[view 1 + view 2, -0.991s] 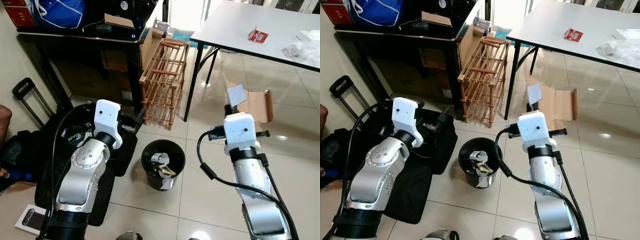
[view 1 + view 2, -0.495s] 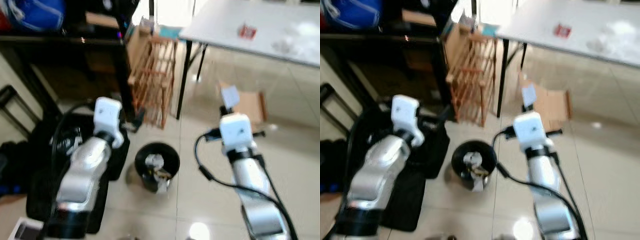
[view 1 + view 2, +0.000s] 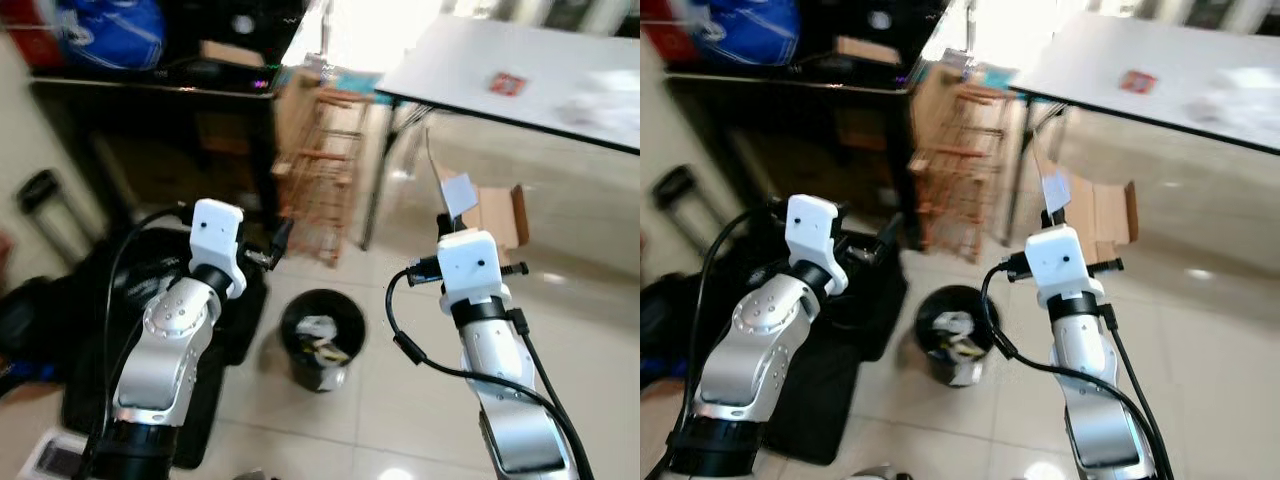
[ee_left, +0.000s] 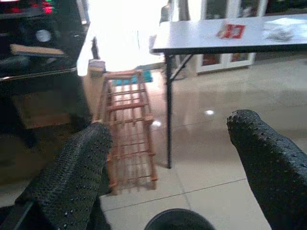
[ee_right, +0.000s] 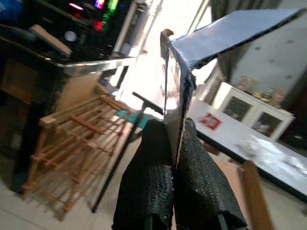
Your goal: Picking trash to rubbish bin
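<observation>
A round black rubbish bin (image 3: 322,335) stands on the tiled floor between my two arms, with crumpled paper and scraps inside. My right gripper (image 5: 175,129) is raised to the right of the bin, shut on a folded grey-blue piece of card (image 5: 216,38). The card (image 3: 455,192) sticks up above the white wrist block. My left gripper (image 4: 168,143) is open with nothing between its fingers, held left of the bin and pointing over its rim (image 4: 177,220). Its black fingers (image 3: 280,238) reach out past the left wrist block.
A wooden rack (image 3: 325,165) leans beyond the bin. A white table (image 3: 450,60) with a red packet (image 3: 505,82) stands at the back right, and the brown cardboard (image 3: 495,215) in front of it is part of the card in my right gripper. A dark desk (image 3: 150,80) and black bags (image 3: 60,330) are on the left.
The whole view swayed and blurred, so the camera moved. Both arms keep much the same pose, and the right gripper still grips the card.
</observation>
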